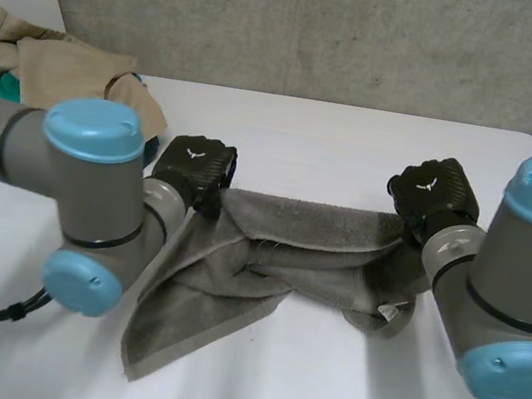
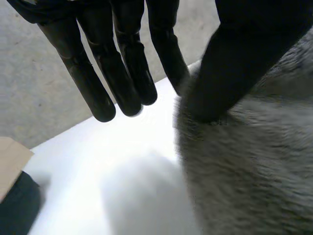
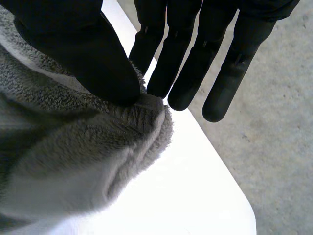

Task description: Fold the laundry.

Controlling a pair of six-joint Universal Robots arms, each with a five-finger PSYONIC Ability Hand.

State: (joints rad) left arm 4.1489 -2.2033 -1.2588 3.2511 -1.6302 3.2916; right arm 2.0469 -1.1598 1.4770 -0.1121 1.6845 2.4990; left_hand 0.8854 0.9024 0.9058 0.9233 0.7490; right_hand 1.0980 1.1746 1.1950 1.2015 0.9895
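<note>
A grey towel (image 1: 289,244) hangs stretched between my two hands above the white table (image 1: 338,130), its lower folds drooping onto the tabletop. My left hand (image 1: 193,170) is at the towel's upper left corner. In the left wrist view its thumb (image 2: 234,73) presses the towel (image 2: 244,171) against the nearest finger, while the other fingers (image 2: 122,73) stay straight and free. My right hand (image 1: 436,191) is at the upper right corner. There its thumb (image 3: 93,58) pinches the towel's edge (image 3: 73,161) against straight fingers (image 3: 186,58).
A pile of beige clothes (image 1: 55,60) with a teal item (image 1: 6,85) lies at the table's back left corner. The table's far edge meets a concrete wall. Bare tabletop lies in front of the towel.
</note>
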